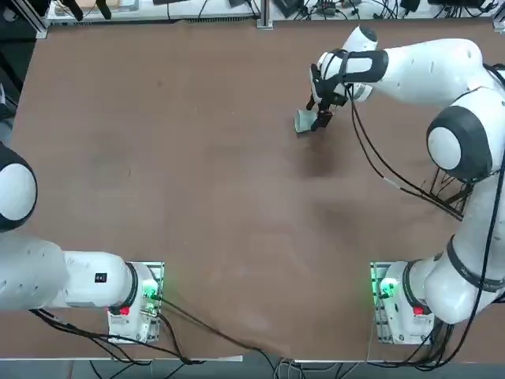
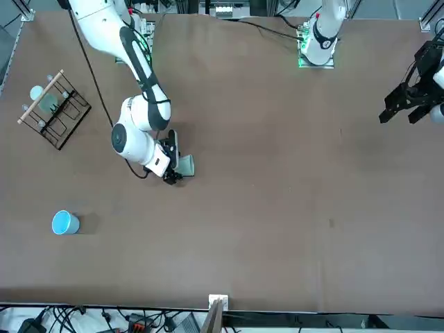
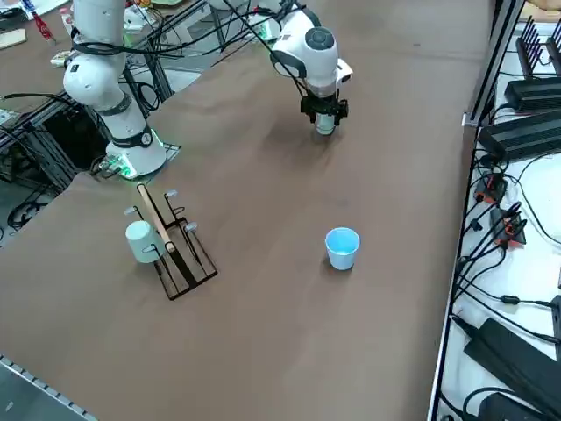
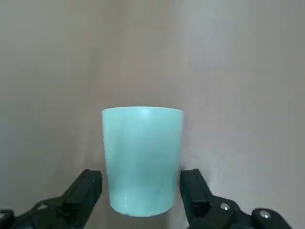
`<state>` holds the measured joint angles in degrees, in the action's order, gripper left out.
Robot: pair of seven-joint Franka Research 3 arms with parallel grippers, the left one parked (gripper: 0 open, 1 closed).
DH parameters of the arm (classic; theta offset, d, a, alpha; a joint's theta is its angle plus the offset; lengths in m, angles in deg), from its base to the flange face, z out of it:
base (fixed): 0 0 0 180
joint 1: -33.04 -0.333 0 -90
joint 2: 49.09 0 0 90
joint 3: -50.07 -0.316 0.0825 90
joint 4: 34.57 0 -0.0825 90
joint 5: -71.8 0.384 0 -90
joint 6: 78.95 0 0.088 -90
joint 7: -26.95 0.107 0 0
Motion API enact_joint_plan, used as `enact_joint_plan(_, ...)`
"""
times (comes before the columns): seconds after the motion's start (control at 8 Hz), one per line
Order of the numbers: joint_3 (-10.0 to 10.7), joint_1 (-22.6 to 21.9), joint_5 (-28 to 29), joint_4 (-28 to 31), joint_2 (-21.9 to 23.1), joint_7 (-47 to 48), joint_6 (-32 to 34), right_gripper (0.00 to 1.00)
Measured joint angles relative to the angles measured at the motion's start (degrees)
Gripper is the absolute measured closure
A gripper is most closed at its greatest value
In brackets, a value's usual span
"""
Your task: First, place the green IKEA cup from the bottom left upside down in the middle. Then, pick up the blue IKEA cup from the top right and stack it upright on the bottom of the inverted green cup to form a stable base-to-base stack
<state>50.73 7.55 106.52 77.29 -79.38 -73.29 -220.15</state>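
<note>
Right end effector [image 4: 141, 191] spread wide, fingers flanking the green IKEA cup [image 4: 141, 160] without visible contact. In the top view, upper right of centre, the arm partly hides this cup. Blue IKEA cup [image 2: 65, 223] stands lower left in the front view.

The right gripper [image 2: 175, 165] sits at the green IKEA cup [image 2: 185, 165], the blue IKEA cup [image 2: 65, 223] well apart

Brown table [image 3: 263, 289] with blue cup [image 3: 342, 247], green cup [image 4: 142, 160], rack [image 3: 171, 243].
</note>
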Motion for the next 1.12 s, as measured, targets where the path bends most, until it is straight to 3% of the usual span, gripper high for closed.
enact_joint_plan(0.75, -0.52, -0.28, 0.09, 0.68, -1.18, 0.0, -2.88, 0.0)
enact_joint_plan(1.12, -0.58, -0.51, 0.62, 0.7, -1.44, 0.0, -3.48, 0.1)
